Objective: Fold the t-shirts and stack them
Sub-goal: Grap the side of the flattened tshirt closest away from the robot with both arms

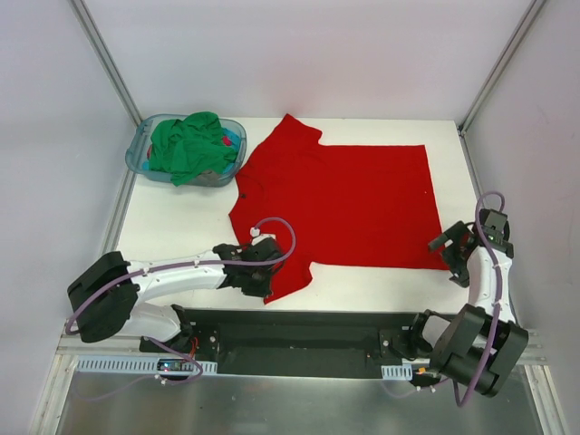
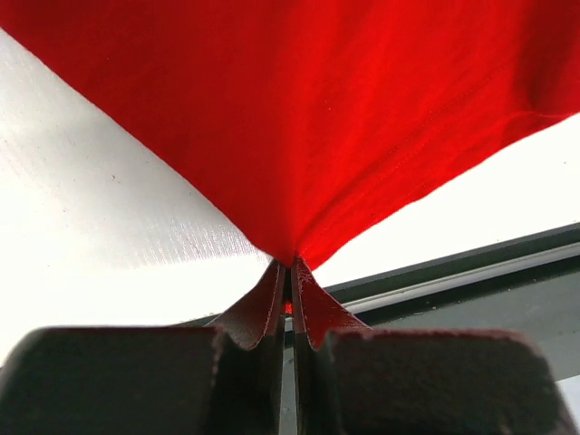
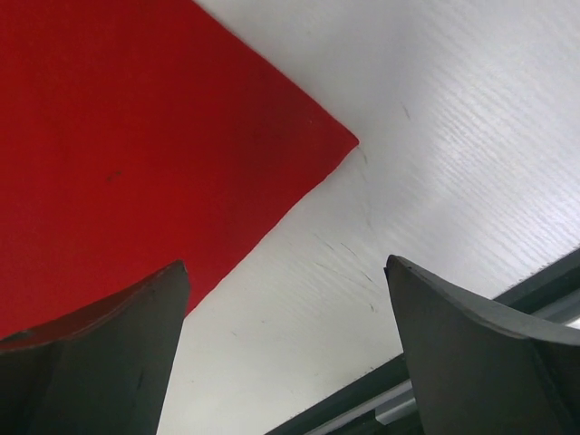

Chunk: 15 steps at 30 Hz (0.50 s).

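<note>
Top external view gives you the red t-shirt (image 1: 344, 204) spread flat on the white table (image 1: 181, 217). Your left gripper (image 2: 290, 272) is clamped tight on the shirt's near-left corner, with the cloth drawn to a peak between the fingers. Your right gripper (image 3: 285, 299) hangs with jaws wide, holding nothing, just beside the near-right hem corner. At the far-left corner, the translucent blue basket (image 1: 134, 156) holds the crumpled green t-shirt (image 1: 188, 145), heaped above its rim.

No legible text, label, brand, number or sign anywhere.
</note>
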Motion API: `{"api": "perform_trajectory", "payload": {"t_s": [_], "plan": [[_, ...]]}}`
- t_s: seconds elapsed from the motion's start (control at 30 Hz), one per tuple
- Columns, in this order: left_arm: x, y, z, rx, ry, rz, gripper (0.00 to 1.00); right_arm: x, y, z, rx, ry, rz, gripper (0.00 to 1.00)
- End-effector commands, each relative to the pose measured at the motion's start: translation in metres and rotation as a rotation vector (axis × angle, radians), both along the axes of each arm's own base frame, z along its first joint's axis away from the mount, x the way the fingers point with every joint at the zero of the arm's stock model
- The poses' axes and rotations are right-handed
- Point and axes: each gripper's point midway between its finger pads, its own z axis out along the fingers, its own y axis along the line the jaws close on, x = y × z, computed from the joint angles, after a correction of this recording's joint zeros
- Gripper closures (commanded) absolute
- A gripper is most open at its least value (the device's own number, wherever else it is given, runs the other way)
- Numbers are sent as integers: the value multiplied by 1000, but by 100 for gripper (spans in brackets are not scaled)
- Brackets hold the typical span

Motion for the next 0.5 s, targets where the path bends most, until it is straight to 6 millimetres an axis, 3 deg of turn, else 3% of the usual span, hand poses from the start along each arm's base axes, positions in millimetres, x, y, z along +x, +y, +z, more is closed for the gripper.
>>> {"api": "perform_trajectory", "payload": {"t_s": [0.0, 0.23, 0.37, 0.47], "plan": [[1, 2, 5, -8, -42, -47, 100, 7, 12, -8, 111, -39, 15, 10], [-3, -6, 0, -64, -33, -80, 100, 3, 9, -22, 118, 17, -7, 23], [-6, -9, -1, -88, -28, -97, 100, 0, 5, -30, 114, 51, -26, 35], [-6, -7, -2, -91, -37, -101, 100, -2, 4, -37, 112, 74, -48, 38]]}}
